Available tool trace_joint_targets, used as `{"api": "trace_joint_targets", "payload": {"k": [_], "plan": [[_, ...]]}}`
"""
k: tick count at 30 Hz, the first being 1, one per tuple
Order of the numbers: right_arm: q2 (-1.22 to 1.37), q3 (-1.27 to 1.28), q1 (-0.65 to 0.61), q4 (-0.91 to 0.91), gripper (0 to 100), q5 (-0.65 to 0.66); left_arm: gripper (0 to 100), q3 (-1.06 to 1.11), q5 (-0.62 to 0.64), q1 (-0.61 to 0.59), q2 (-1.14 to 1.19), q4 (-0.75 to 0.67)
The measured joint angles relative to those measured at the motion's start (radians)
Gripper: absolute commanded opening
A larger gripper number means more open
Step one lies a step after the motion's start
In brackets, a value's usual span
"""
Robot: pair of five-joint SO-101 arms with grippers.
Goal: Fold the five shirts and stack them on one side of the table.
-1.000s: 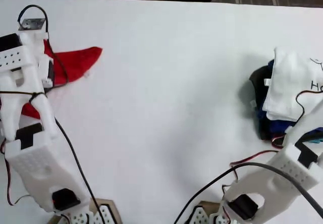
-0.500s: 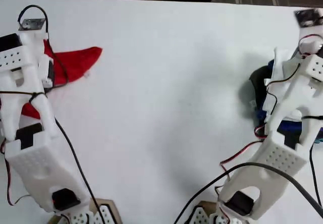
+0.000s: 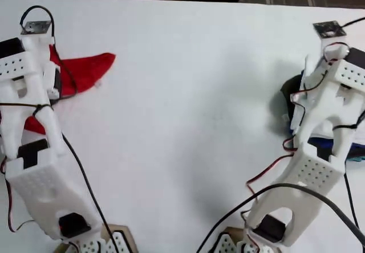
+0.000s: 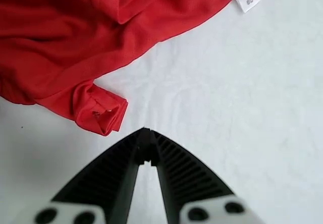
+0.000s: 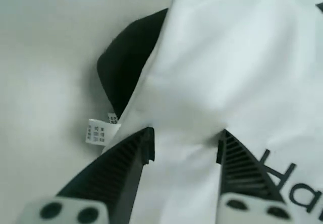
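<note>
over the last second the right arm [image 3: 319,173] has swung up from the near right corner and now stretches out over the pile of shirts at the right side of the table [image 3: 188,93]; the left arm [image 3: 34,122] has not moved. the right gripper [image 5: 185,135] hangs over the white shirt [image 5: 227,72] on top of the pile, its fingers spread fairly wide with nothing between them; whether the tips touch the cloth cannot be told. a black shirt [image 5: 126,67] pokes out from beneath the white one, with a small label [image 5: 101,132] at its edge. the left arm reaches along the left edge, over the red shirt [image 3: 85,70], which lies unfolded and rumpled at the far left. the left gripper [image 4: 147,138] has its fingers closed together, holding nothing, tips just beside a rolled corner of the red cloth.
</note>
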Motion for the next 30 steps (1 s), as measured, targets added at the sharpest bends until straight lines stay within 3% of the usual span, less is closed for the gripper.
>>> {"api": "trace_joint_targets", "payload": {"k": [7,15,21,25,30], "plan": [[-0.149,0.0,-0.103,0.057,20.7,-0.011,3,-0.011,0.0,-0.028,0.0,0.002],[-0.502,0.052,-0.118,0.121,20.7,-0.107,3,-0.124,-0.035,-0.192,0.0,-0.006],[-0.79,0.359,-0.207,0.124,20.7,-0.057,9,-0.132,-0.115,-0.374,0.0,-0.201],[-1.037,0.644,-0.365,0.124,20.6,-0.026,20,-0.132,-0.215,-0.471,0.009,-0.298],[-1.321,0.962,-0.554,0.097,20.5,-0.026,21,-0.141,-0.282,-0.534,0.161,-0.388]]}}
